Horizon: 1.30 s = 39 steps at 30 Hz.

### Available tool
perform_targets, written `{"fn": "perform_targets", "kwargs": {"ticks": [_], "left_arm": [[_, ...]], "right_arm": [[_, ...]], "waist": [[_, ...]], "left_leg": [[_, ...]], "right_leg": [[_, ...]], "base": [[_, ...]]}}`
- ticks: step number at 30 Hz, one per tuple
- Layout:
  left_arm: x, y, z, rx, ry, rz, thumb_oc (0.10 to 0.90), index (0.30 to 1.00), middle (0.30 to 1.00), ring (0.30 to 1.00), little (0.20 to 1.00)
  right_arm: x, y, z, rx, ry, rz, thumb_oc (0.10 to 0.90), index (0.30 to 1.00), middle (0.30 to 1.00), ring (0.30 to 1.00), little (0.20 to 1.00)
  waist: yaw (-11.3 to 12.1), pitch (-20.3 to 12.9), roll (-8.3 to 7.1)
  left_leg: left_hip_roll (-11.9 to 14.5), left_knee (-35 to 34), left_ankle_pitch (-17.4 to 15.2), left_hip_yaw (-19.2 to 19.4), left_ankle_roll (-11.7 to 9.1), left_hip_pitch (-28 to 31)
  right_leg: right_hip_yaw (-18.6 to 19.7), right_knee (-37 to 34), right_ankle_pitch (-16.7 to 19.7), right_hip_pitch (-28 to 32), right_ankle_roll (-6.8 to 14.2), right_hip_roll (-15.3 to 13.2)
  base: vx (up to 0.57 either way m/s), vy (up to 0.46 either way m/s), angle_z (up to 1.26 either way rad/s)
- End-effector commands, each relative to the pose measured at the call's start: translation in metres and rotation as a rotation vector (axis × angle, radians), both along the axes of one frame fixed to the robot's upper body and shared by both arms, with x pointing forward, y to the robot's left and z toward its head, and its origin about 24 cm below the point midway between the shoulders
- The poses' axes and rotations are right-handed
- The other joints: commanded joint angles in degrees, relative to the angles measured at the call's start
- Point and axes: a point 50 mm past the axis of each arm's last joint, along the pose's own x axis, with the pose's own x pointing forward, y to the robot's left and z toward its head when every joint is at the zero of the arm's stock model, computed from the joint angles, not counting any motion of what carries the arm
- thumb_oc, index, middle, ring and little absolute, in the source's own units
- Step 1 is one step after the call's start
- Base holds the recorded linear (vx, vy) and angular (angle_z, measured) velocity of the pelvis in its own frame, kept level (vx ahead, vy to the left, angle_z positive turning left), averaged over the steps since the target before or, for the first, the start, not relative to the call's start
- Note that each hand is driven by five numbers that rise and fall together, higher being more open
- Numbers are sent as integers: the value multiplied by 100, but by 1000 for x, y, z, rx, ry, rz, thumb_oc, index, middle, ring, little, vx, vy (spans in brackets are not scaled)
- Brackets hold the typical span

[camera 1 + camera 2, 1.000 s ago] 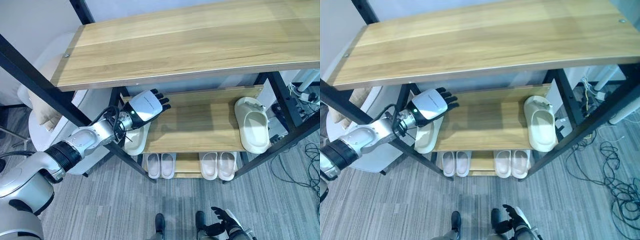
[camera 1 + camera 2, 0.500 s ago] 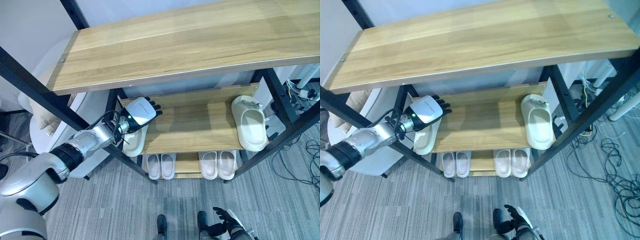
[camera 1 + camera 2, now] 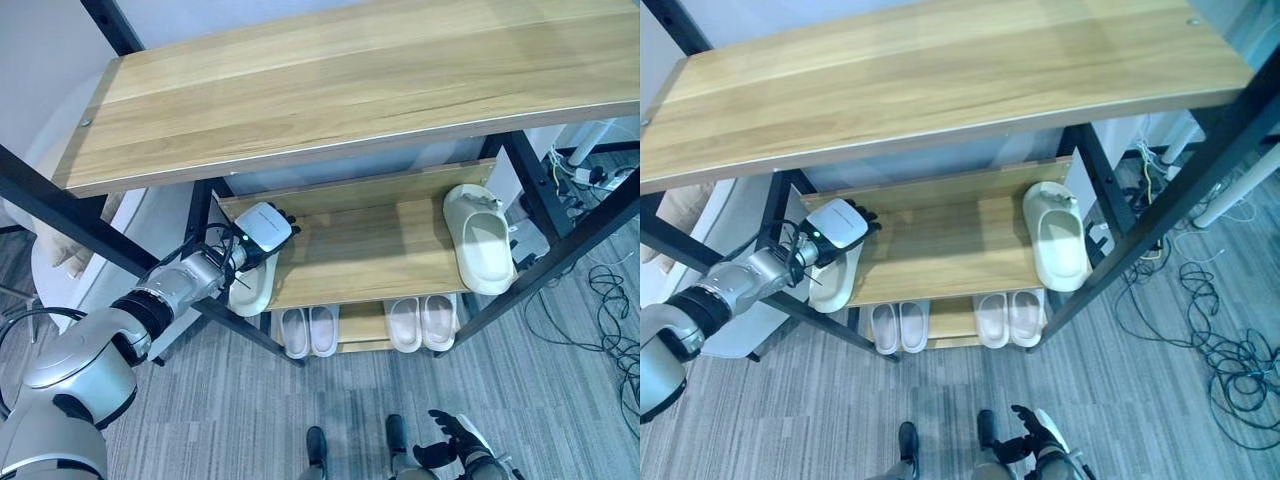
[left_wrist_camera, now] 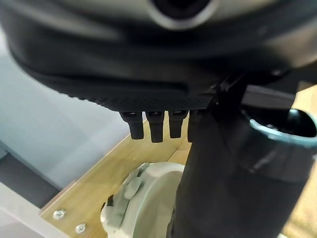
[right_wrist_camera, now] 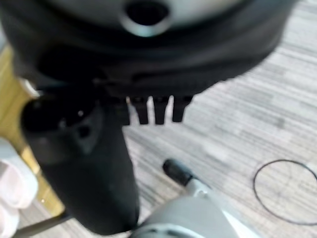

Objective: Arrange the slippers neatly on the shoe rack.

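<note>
A cream slipper [image 3: 248,292] lies at the left end of the rack's middle shelf [image 3: 360,255]. My left hand [image 3: 262,232] is just above it with fingers straight, and whether they touch it cannot be told. In the left wrist view the fingers [image 4: 149,128] reach out over the slipper [image 4: 143,198]. A second cream slipper [image 3: 483,250] lies at the shelf's right end. Two pale pairs [image 3: 308,330] [image 3: 422,322] stand side by side on the bottom shelf. My right hand [image 3: 450,455] hangs low over the floor, fingers [image 5: 154,112] straight, holding nothing.
The wide wooden top shelf [image 3: 340,80] overhangs the middle shelf. Black slanted posts [image 3: 560,262] frame the rack on both sides. A white rounded seat with a cushion [image 3: 62,272] stands left of the rack. Cables [image 3: 1230,345] lie on the grey floor at the right.
The whole view has shifted, so the camera moved. My left hand has come slightly lower over the left slipper. Both middle-shelf slippers stay where they were.
</note>
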Motion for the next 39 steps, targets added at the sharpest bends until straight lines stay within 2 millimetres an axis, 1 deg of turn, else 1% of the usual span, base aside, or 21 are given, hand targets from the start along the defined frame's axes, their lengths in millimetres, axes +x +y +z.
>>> {"fn": "perform_targets", "kwargs": {"ticks": [1, 5, 9, 10, 12, 13, 15, 20, 23, 26, 27, 29, 30, 31, 32, 33, 35, 36, 37, 38, 39], "left_arm": [[15, 56, 66, -35, -244, 242, 400, 300, 300, 300, 300], [14, 46, 83, -88, -338, 169, 400, 300, 300, 300, 300], [5, 20, 103, -147, -438, -11, 400, 300, 300, 300, 300], [4, 21, 103, -148, -437, -10, 400, 300, 300, 300, 300], [-7, -1, 104, -194, -473, -152, 400, 300, 300, 300, 300], [-8, 0, 104, -194, -473, -151, 400, 300, 300, 300, 300], [-18, -23, 98, -244, -493, -267, 400, 300, 300, 300, 300], [-30, -54, 91, -357, -479, -389, 400, 300, 300, 300, 300], [-37, -58, 90, -410, -479, -416, 400, 300, 300, 300, 300], [-47, -55, 78, -496, -455, -416, 400, 300, 300, 300, 300], [-53, -51, 69, -539, -433, -404, 400, 300, 300, 300, 300], [-60, -50, 58, -585, -405, -395, 400, 300, 300, 300, 300], [-61, -49, 58, -586, -404, -393, 400, 300, 300, 300, 300], [-63, -55, 49, -637, -371, -397, 400, 300, 300, 300, 300], [-63, -56, 49, -637, -371, -397, 400, 300, 300, 300, 300], [-75, -72, 53, -702, -362, -469, 400, 300, 300, 300, 300], [-76, -72, 54, -703, -360, -468, 400, 300, 300, 300, 300], [-82, -83, 51, -731, -342, -509, 400, 300, 300, 300, 300], [-83, -84, 48, -750, -337, -508, 400, 300, 300, 300, 300], [-84, -82, 37, -777, -311, -474, 400, 300, 300, 300, 300], [-84, -83, 37, -778, -311, -473, 400, 300, 300, 300, 300]], "right_arm": [[-11, -13, 0, -51, 15, 27, 800, 900, 900, 900, 900], [-14, -12, 0, -46, 8, 18, 800, 900, 900, 900, 900], [-14, -11, 0, -43, -8, -1, 800, 900, 900, 900, 900], [-14, -12, 0, -44, -8, 0, 800, 900, 900, 900, 900], [-10, -13, 1, -61, -19, -8, 800, 900, 900, 900, 900], [-10, -13, 1, -62, -19, -7, 800, 900, 900, 900, 900], [-7, -14, 2, -73, -38, -31, 800, 900, 900, 900, 900], [-16, -17, 0, -70, -26, -86, 800, 900, 900, 900, 900], [-20, -15, -2, -60, -21, -105, 800, 900, 900, 900, 900], [-27, -9, -6, -41, -6, -108, 800, 900, 900, 900, 900], [-33, -4, -9, -34, 10, -103, 800, 900, 900, 900, 900], [-36, 1, -10, -26, 14, -94, 800, 900, 900, 900, 900], [-37, 1, -11, -27, 16, -92, 800, 900, 900, 900, 900], [-35, -2, -9, -35, 5, -97, 800, 900, 900, 900, 900], [-35, -2, -9, -36, 5, -98, 800, 900, 900, 900, 900], [-30, -6, -6, -44, -21, -117, 800, 900, 900, 900, 900], [-31, -6, -6, -46, -20, -116, 800, 900, 900, 900, 900], [-25, -9, -4, -46, -42, -144, 800, 900, 900, 900, 900], [-22, -9, -2, -47, -52, -144, 800, 900, 900, 900, 900], [-21, -9, -2, -57, -46, -125, 800, 900, 900, 900, 900], [-22, -9, -2, -58, -45, -124, 800, 900, 900, 900, 900]], "waist": [[125, 28, -184], [134, 36, -209], [193, 68, -236], [186, 72, -232], [251, 92, -234], [246, 95, -229], [279, 103, -226], [246, 21, -236], [250, 16, -252], [240, 41, -294], [278, 24, -358], [314, 139, -475], [302, 165, -472], [276, 293, -590], [270, 312, -587], [346, 407, -699], [343, 423, -687], [390, 431, -739], [396, 409, -732], [418, 309, -670], [425, 308, -667]], "left_leg": [[-151, 21, -498, 194, 15, -120], [-153, 21, -511, 185, 14, -94], [-152, 21, -513, 156, 8, -63], [-152, 21, -514, 158, 8, -58], [-146, 21, -509, 152, -9, -24], [-145, 21, -510, 153, -9, -19], [-129, 21, -489, 113, -40, 32], [21, 21, -490, -5, -68, 249], [130, 21, -477, -71, -100, 406], [372, 21, -443, -124, -189, 705], [556, 40, -370, -121, -244, 884], [716, 454, -440, -126, -303, 967], [721, 517, -480, -133, -310, 972], [688, 1191, -634, -7, -276, 782], [681, 1288, -684, -18, -269, 751], [332, 1778, -1023, 44, -103, 652], [322, 1921, -1111, 43, -75, 608], [-244, 2035, -1362, 11, 119, 563], [-460, 1979, -1405, 0, 189, 554], [-776, 1671, -1468, -123, 410, 778], [-779, 1622, -1455, -116, 423, 818]], "right_leg": [[162, 35, -660, -133, 653, -357], [152, 35, -673, -104, 646, -353], [122, 35, -699, -54, 637, -347], [124, 35, -699, -50, 637, -347], [97, 35, -730, 7, 634, -346], [98, 35, -731, 11, 633, -345], [124, 35, -772, 93, 605, -320], [146, 35, -941, 393, 491, -179], [120, 35, -1034, 577, 420, -62], [124, 47, -1188, 899, 288, 182], [148, 46, -1294, 1102, 215, 330], [186, 48, -1358, 1411, 113, 445], [187, 46, -1362, 1446, 106, 452], [108, 50, -1381, 1653, 44, 417], [102, 49, -1386, 1671, 48, 411], [60, 52, -1320, 1737, 31, 305], [61, 52, -1334, 1759, 54, 293], [64, 54, -1265, 1778, 87, 282], [91, 58, -1226, 1775, 106, 319], [222, 151, -1177, 1736, 142, 409], [233, 164, -1188, 1743, 150, 403]], "base": [[0, 0, 0], [0, 0, 0], [-4, -3, 1], [0, 0, 0], [-9, -9, 2], [-31, -36, 1], [-32, -71, 4], [-3, -114, 17], [12, -167, 8], [21, -262, 3], [36, -268, -1], [27, -281, -8], [-59, -231, -4], [-69, -129, 5], [-164, -174, 22], [-104, -23, 29], [-79, -8, 25], [-73, 11, 12], [-17, 71, 15], [48, 85, 4], [67, 124, -35]]}}
